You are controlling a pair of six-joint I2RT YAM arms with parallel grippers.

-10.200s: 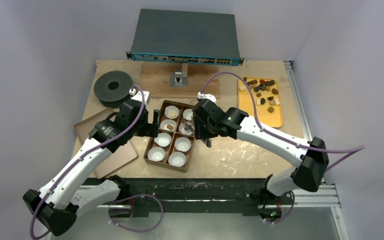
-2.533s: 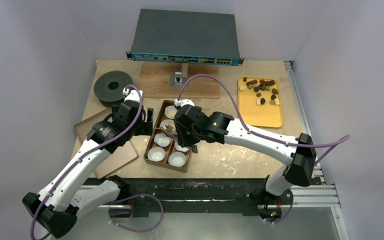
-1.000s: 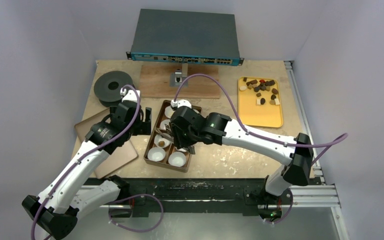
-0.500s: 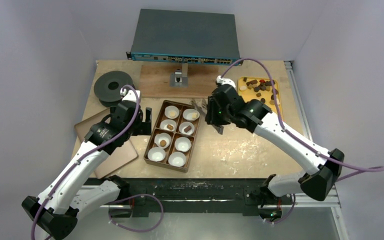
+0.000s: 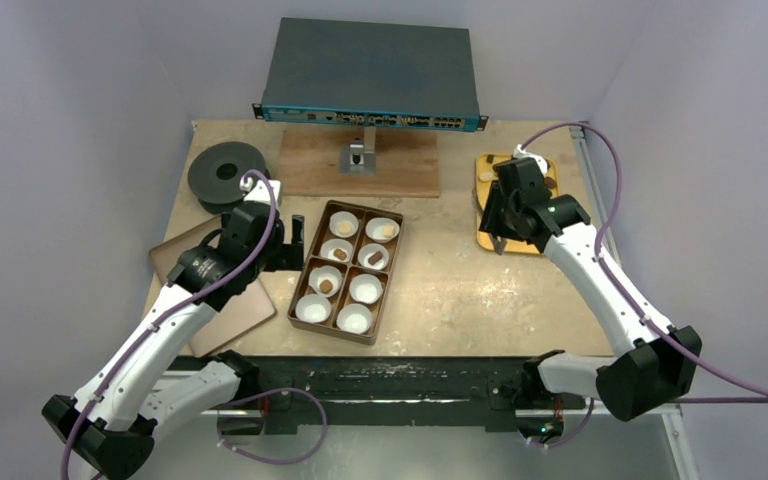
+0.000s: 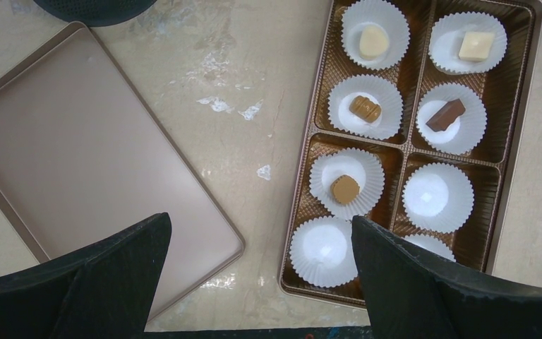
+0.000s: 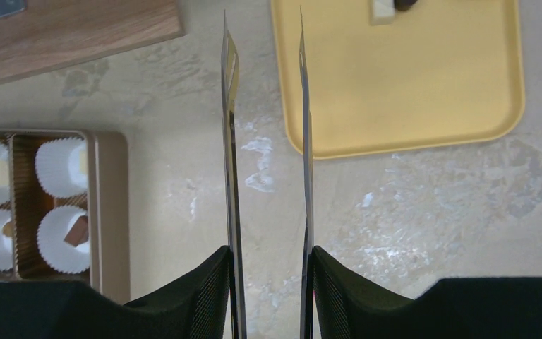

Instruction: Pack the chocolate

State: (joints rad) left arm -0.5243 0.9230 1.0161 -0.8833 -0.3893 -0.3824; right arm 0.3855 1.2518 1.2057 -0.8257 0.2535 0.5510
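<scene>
1. Two hands, the left empty, the right holding metal tongs. The tongs have their thin arms parted by a narrow gap, with bare bench (image 7: pixel 409 205) showing between them. The left hand (image 6: pixel 259 219) is spread wide and grips nothing.
2. Loose chocolate (image 7: pixel 380 10) lies at the far end of the yellow tray (image 7: pixel 409 92), to the right of and beyond the right fingertips.
3. Five more pieces sit in paper cups (image 6: pixel 429 198) in the box (image 6: pixel 395 145), to the right of and beyond the left hand. A flat brown tray (image 6: pixel 92 141) lies to that hand's left.
4. Print on the blue-fronted unit (image 5: pixel 370 118) at the far edge is too small to read.
</scene>
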